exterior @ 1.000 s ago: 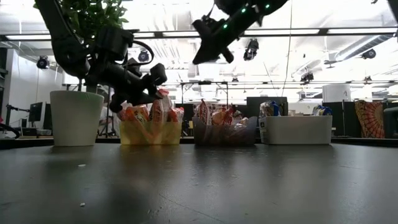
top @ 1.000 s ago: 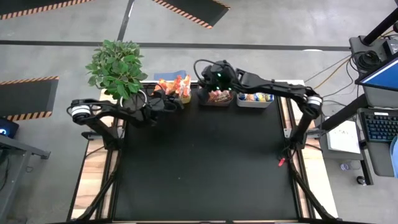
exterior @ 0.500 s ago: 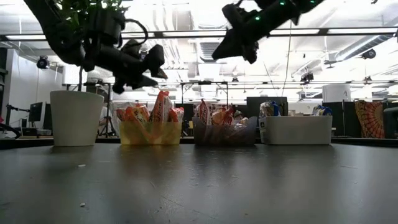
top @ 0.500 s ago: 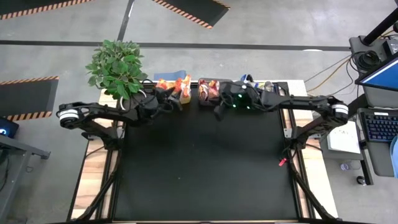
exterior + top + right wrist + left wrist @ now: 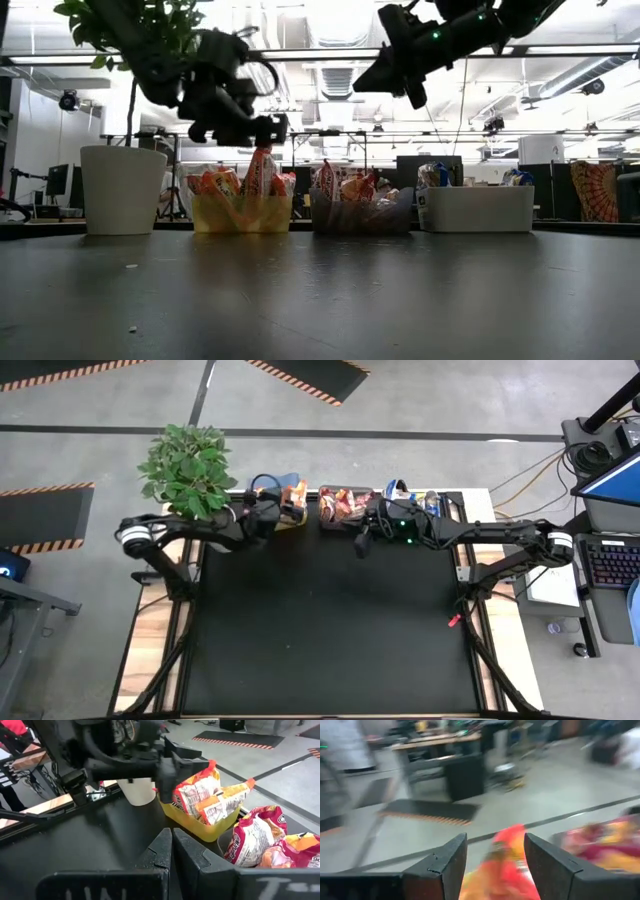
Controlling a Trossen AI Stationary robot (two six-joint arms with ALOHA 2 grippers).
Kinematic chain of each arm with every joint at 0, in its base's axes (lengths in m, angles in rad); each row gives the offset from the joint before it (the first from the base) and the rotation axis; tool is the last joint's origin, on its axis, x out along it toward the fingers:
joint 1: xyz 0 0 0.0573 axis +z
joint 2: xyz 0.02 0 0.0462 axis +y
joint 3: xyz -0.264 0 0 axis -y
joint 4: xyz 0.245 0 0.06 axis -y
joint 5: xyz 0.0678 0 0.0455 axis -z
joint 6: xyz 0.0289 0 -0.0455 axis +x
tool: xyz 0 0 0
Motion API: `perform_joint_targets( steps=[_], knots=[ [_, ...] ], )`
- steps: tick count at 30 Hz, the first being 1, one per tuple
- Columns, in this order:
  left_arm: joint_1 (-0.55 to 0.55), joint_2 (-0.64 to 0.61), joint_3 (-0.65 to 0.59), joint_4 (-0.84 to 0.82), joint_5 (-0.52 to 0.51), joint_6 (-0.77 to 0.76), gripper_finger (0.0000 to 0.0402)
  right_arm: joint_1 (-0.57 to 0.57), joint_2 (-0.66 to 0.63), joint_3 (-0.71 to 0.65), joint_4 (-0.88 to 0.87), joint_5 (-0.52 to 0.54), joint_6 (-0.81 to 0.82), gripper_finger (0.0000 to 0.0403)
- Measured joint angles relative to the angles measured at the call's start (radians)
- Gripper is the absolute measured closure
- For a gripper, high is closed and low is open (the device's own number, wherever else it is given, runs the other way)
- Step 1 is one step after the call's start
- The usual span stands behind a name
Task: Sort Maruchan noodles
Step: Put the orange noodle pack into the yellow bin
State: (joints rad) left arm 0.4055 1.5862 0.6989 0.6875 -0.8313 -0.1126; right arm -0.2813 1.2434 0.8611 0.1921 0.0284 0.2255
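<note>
Orange-red Maruchan noodles (image 5: 200,795) stand in a yellow bin (image 5: 243,215). One of them (image 5: 262,170) stands upright on its lower edge. My left gripper (image 5: 268,128) hovers open just above it, and the packet (image 5: 507,865) shows between and beyond the fingers. Darker red-pink packets (image 5: 252,837) fill the dark bin (image 5: 360,215). Blue-and-yellow ones (image 5: 437,175) sit in the white bin (image 5: 478,208). My right gripper (image 5: 360,545) hangs shut and empty in the air, on the near side of the dark bin.
The three bins stand in a row along the table's far edge. A potted plant (image 5: 122,190) stands left of the yellow bin, close beside my left arm. The black mat (image 5: 320,630) stretches toward the near edge.
My left gripper has let go of the orange-red packet, which now stands upright in the yellow bin. It rose, rolled about its own axis and drifted back over the bin. My right gripper, shut throughout, has drawn back from above the dark bin toward the near edge.
</note>
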Motion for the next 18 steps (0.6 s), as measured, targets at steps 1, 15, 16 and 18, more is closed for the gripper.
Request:
perform_joint_targets(
  steps=[1,15,16,18],
  knots=[
    [0.006,0.015,0.016,-0.030,-0.027,0.000,0.0224,0.000,0.000,-0.001,0.000,0.000,-0.001,0.0394],
    [0.074,0.148,0.154,-0.317,-0.079,-0.131,0.0258,0.000,0.000,-0.007,0.000,0.000,-0.053,0.0394],
    [0.076,0.155,0.156,-0.330,-0.075,-0.147,0.0259,0.000,0.000,-0.009,0.000,0.000,-0.054,0.0394],
    [0.080,0.166,0.157,-0.343,-0.076,-0.164,0.0262,0.000,0.001,-0.014,0.000,0.000,-0.061,0.0394]
  ],
)
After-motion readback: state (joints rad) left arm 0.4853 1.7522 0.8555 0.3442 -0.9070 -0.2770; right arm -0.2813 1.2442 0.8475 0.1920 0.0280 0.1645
